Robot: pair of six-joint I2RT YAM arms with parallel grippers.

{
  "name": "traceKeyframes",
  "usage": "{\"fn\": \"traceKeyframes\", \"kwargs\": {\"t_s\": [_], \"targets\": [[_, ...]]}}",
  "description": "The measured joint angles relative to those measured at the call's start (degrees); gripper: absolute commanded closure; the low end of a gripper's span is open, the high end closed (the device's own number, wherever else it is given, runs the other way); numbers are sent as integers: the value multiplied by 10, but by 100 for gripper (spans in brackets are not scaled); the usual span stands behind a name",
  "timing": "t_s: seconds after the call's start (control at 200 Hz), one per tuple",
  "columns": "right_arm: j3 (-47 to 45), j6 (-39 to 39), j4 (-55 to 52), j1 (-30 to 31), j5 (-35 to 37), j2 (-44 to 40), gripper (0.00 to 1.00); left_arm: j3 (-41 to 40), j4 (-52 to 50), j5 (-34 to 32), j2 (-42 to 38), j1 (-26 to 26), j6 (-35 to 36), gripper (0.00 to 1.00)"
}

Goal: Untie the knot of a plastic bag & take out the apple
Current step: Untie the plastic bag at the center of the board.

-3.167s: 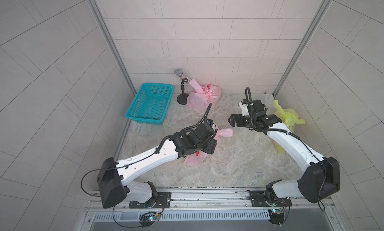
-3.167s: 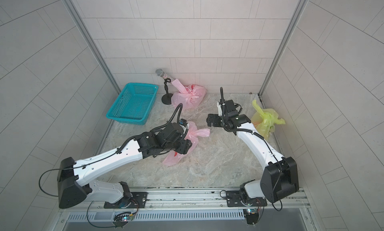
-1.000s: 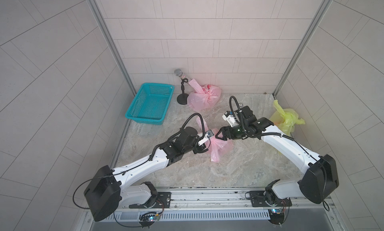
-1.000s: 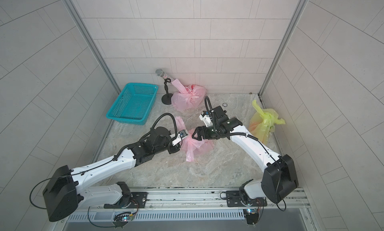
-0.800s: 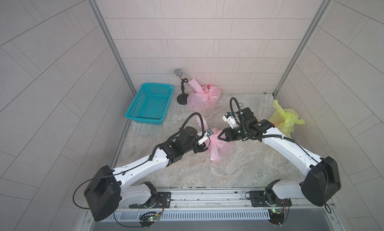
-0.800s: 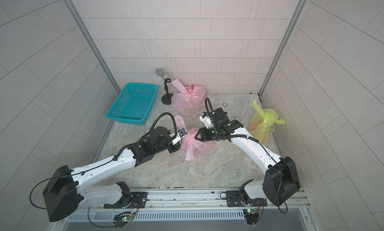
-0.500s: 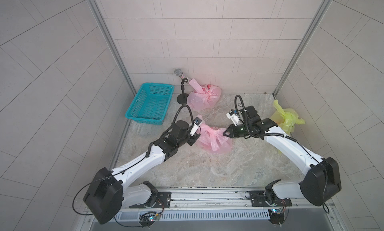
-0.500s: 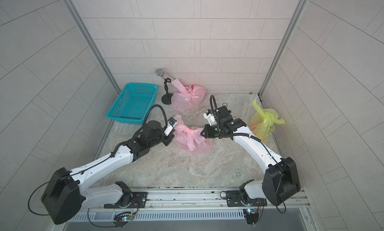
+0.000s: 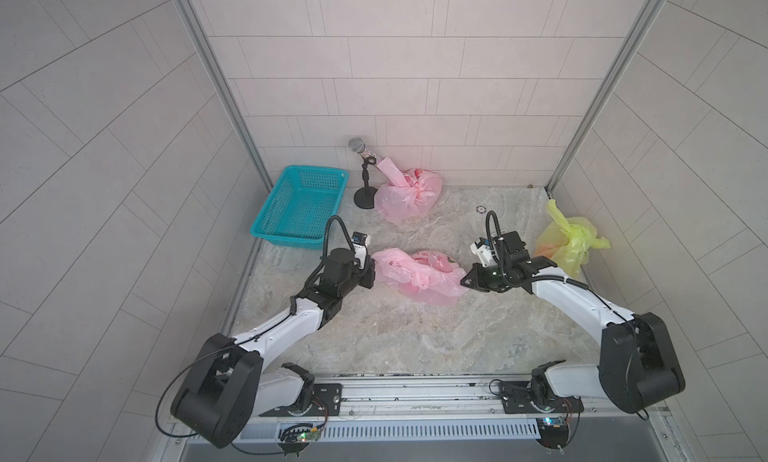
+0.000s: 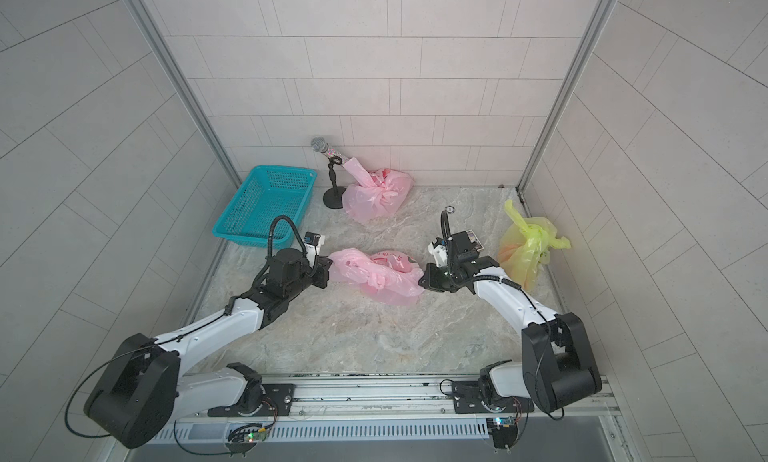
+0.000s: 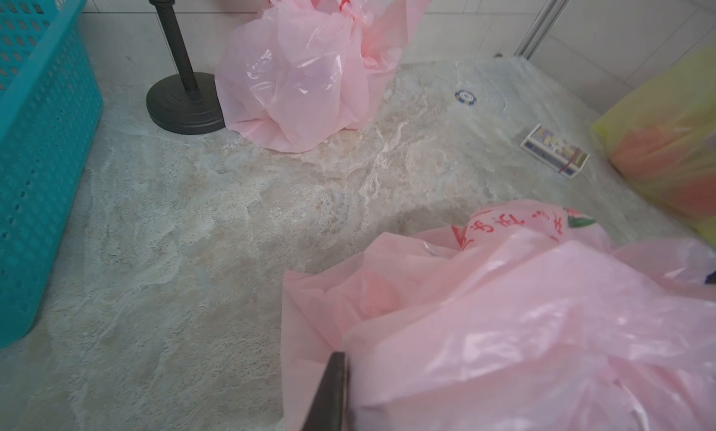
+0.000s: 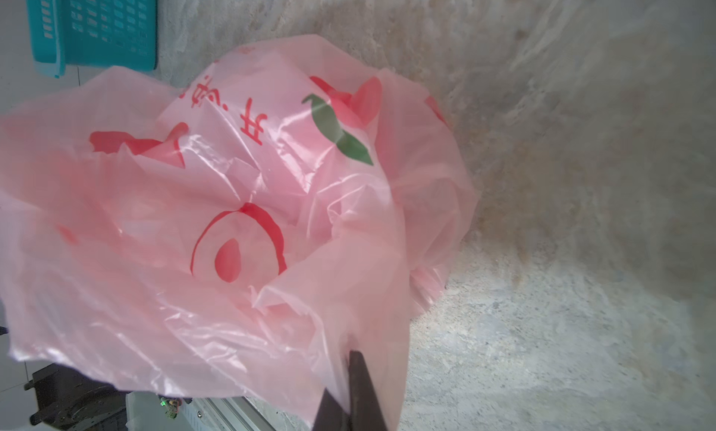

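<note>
Pink bag [image 9: 419,275] lies between left hand [image 9: 372,273] and pinching right hand [image 9: 462,280].

A robot-lab test cell: tiled wall panels [image 9: 395,86], aluminium corner posts [image 9: 216,78], arms [image 9: 291,318] mounted on a rail [image 9: 415,391].

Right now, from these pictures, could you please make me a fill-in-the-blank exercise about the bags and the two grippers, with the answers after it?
1. The middle bag, between the left gripper and the right gripper, is coloured ___.
2. The right gripper's jaws are ___ on its plastic.
3. The teal basket stands on the ___ arm's side.
4. The bag near the right-side wall is coloured ___.
Answers: pink; shut; left; yellow.
</note>
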Motion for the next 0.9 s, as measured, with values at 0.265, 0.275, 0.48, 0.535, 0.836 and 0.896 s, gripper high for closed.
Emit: {"fn": "traceKeyframes", "kwargs": {"t_s": [0.265, 0.275, 0.48, 0.535, 0.836, 0.896], "targets": [[62, -15, -26, 24, 2, 0, 100, 36, -69, 24, -111, 0, 31, 37], [65, -17, -27, 25, 2, 0, 100, 42, -76, 25, -115, 0, 36, 37], [100, -58, -75, 45, 14, 3, 100, 165, -190, 79, -103, -2, 129, 35], [100, -66, -88, 49, 20, 5, 100, 196, -217, 96, -79, -7, 159, 33], [91, -87, -111, 53, 26, 5, 100, 316, -341, 150, 91, -35, 323, 33], [89, -89, -111, 53, 26, 2, 100, 342, -371, 158, 112, -36, 349, 36]]}}
